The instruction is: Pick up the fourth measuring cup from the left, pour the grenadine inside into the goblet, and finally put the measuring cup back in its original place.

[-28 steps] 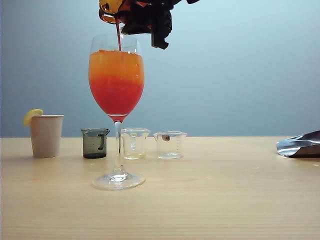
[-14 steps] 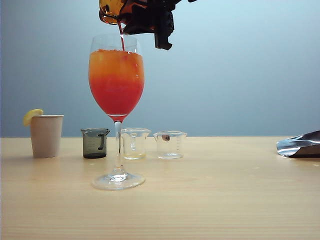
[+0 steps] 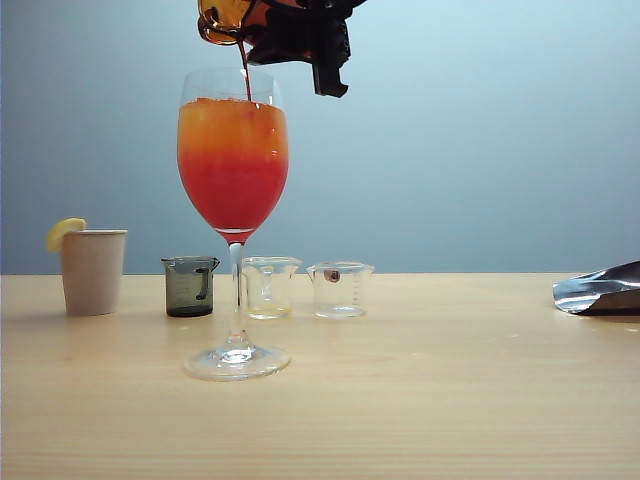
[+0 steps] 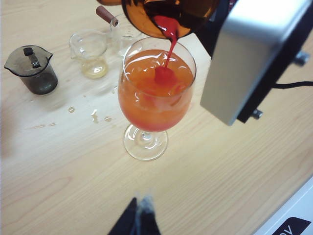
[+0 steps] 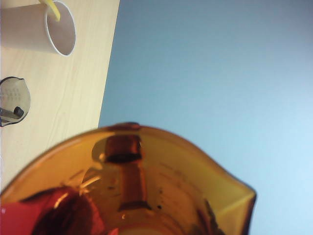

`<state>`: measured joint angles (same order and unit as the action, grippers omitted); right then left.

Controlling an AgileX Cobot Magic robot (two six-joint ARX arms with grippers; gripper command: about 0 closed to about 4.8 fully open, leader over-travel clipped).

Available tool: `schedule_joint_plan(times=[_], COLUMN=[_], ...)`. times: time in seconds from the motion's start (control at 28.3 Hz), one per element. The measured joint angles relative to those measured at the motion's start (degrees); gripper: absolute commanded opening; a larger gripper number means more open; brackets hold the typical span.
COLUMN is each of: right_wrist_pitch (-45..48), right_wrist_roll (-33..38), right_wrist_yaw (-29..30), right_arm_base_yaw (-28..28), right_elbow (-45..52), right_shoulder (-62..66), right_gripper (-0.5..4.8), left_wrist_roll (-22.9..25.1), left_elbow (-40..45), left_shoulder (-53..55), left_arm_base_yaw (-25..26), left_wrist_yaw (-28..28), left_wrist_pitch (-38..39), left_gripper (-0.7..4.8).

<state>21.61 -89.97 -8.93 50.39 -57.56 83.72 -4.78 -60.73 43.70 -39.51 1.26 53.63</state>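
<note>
The right tool [image 3: 300, 35] grips the tilted amber translucent measuring cup [image 3: 222, 18], pouring dark red grenadine [image 4: 166, 29] into the tall clear stemmed goblet [image 3: 233, 160]. The left tool [image 4: 137, 223] waits near the tabletop [image 3: 450, 400], seemingly closed and empty. Next, I think, the cup must be levelled and returned.

Fourth measuring cup [image 3: 222, 20] in right tool [image 3: 300, 40] above goblet [image 3: 233, 180]; three cups [image 3: 265, 287] behind goblet.

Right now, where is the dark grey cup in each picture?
Exterior view: the grey cup stands on the table, left of the goblet stem.
Left wrist view: grey cup near a corner.
Right wrist view: grey cup at the edge, half cut off.
Shared landmark: the clear cups beside it.
</note>
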Motion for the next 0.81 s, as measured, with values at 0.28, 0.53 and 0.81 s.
schedule_joint_plan(times=[0.28, 0.53, 0.81], right_wrist_pitch=[0.0, 0.0, 0.5], right_wrist_roll=[-0.6, -3.0, -3.2], right_wrist_yaw=[0.0, 0.0, 0.0], right_arm_base_yaw=[0.0, 0.3, 0.7], right_elbow=[0.0, 0.0, 0.0], right_shoulder=[0.0, 0.0, 0.0], right_gripper=[1.44, 1.44, 1.44], left_wrist_roll=[0.0, 0.0, 0.0], left_elbow=[0.0, 0.0, 0.0], left_shoulder=[0.0, 0.0, 0.0], left_arm_base_yaw=[0.0, 0.0, 0.0], left_wrist_yaw=[0.0, 0.0, 0.0], left_wrist_pitch=[0.0, 0.0, 0.0], left_gripper=[-0.05, -0.05, -0.05])
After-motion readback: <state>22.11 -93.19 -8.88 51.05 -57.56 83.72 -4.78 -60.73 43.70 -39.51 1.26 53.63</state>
